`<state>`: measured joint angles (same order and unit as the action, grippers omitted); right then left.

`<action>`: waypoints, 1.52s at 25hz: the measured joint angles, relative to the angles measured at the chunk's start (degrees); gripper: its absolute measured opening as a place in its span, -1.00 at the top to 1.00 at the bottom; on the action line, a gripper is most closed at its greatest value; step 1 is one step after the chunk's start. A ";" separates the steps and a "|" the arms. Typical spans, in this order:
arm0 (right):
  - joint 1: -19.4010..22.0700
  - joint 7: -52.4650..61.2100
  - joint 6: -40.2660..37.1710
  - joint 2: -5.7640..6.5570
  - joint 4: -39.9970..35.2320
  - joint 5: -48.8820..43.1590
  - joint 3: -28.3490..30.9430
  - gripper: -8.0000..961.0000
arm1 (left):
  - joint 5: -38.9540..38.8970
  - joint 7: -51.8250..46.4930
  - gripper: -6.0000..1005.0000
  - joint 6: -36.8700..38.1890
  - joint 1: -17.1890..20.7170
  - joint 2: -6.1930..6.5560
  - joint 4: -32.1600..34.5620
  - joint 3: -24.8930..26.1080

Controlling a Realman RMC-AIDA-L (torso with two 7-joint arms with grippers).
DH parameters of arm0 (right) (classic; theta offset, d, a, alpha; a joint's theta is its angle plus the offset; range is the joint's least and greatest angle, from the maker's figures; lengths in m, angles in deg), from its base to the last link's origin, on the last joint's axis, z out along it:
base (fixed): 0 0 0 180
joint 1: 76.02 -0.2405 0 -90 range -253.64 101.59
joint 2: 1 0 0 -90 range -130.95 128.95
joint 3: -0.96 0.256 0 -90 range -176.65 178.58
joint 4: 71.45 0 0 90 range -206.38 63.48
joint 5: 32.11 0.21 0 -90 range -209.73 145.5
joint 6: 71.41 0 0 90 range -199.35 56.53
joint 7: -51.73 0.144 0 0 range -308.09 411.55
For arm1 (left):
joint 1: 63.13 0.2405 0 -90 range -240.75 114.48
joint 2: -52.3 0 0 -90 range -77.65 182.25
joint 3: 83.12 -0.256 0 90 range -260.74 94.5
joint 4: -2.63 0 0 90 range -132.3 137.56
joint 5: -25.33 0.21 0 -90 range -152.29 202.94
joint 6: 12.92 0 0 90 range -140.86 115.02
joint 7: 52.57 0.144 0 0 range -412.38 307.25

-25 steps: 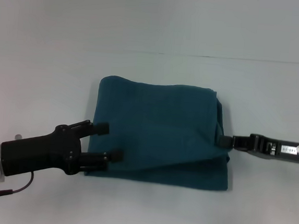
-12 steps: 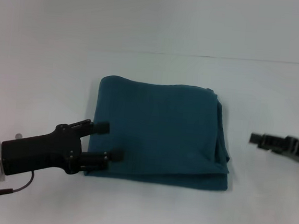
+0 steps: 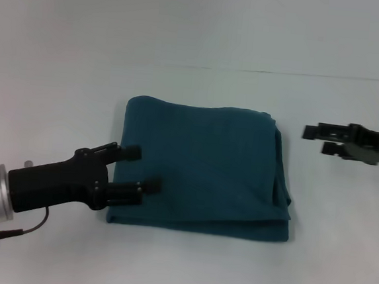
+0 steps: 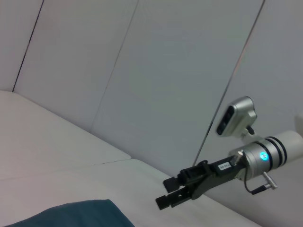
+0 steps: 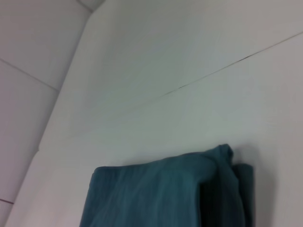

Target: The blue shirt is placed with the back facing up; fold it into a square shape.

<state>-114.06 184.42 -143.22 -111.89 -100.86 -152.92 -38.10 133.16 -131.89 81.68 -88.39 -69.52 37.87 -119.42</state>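
One blue shirt (image 3: 203,170) folded square, plain side up, layered edges.

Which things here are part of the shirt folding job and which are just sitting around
Part of the job:
blue shirt, folded into a rough square
left gripper, open over the shirt's left edge
right gripper, open, off to the shirt's right, clear of it

Just there:
white table; nothing loose lies on it
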 joint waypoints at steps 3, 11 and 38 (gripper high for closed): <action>-2.24 0.44 2.55 -1.20 1.14 -1.02 -0.30 -0.71 | -0.05 0.05 -0.89 -0.24 -0.01 -0.25 0.00 0.00; -4.73 -0.32 12.07 -4.86 2.22 -1.02 -1.51 -0.65 | -0.17 0.11 -0.89 -1.96 -0.10 -0.43 0.00 0.00; -6.20 -19.59 20.62 -8.82 6.49 11.14 -1.46 0.70 | -0.26 -0.02 -0.89 -2.95 -0.05 -0.26 0.00 0.27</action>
<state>-120.26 164.83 -122.60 -120.71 -94.37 -141.78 -39.56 132.90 -131.91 78.73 -88.44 -69.78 37.88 -119.15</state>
